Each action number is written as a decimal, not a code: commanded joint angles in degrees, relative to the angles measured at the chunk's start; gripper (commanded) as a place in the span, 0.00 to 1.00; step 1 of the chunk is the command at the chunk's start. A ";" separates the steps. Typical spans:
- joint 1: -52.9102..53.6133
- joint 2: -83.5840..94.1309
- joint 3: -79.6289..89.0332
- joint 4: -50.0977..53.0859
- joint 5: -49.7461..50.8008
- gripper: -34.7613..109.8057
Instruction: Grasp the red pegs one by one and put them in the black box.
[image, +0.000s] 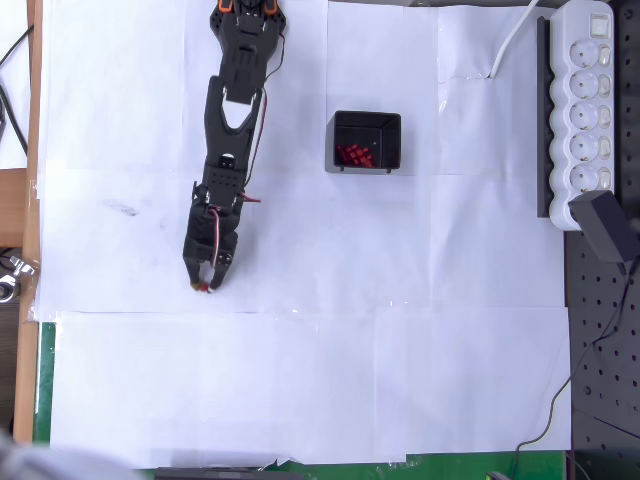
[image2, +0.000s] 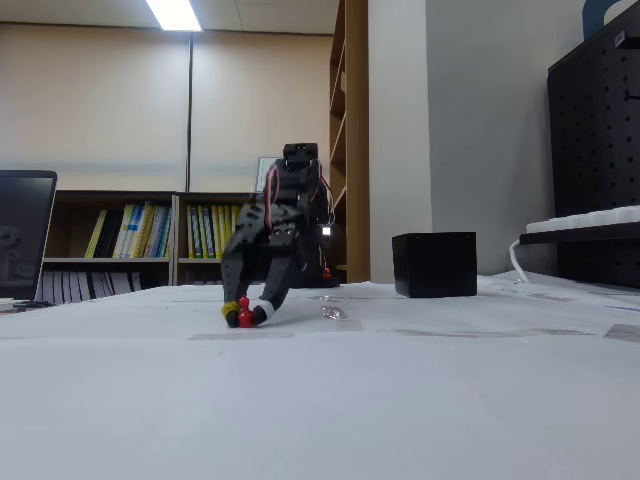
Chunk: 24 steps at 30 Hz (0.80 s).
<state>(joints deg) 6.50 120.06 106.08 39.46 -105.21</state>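
Observation:
My black gripper (image: 204, 283) reaches down to the white paper at the left of the overhead view. Its two fingertips converge on one small red peg (image: 205, 288) that stands on the paper. In the fixed view the same red peg (image2: 244, 317) sits between the taped tips of the gripper (image2: 244, 313), which press in from both sides. The black box (image: 392, 122) stands to the upper right of the gripper, well apart from it. Several red pegs (image: 354, 155) lie in the box's lower left corner. In the fixed view the black box (image2: 434, 264) shows only its outer wall.
A white power strip (image: 583, 110) with a black adapter (image: 605, 225) runs along the right edge, and a white cable (image: 515, 40) leads off it. A black pegboard (image: 600, 350) lies below it. A laptop screen (image2: 20, 235) stands at the left of the fixed view.

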 joint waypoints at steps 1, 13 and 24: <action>-3.08 -15.47 7.82 18.98 -9.67 0.24; -22.24 -48.52 8.96 52.73 -21.88 0.24; -49.75 -55.90 -10.81 48.60 -36.21 0.24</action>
<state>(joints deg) -38.41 66.97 96.42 92.81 -137.90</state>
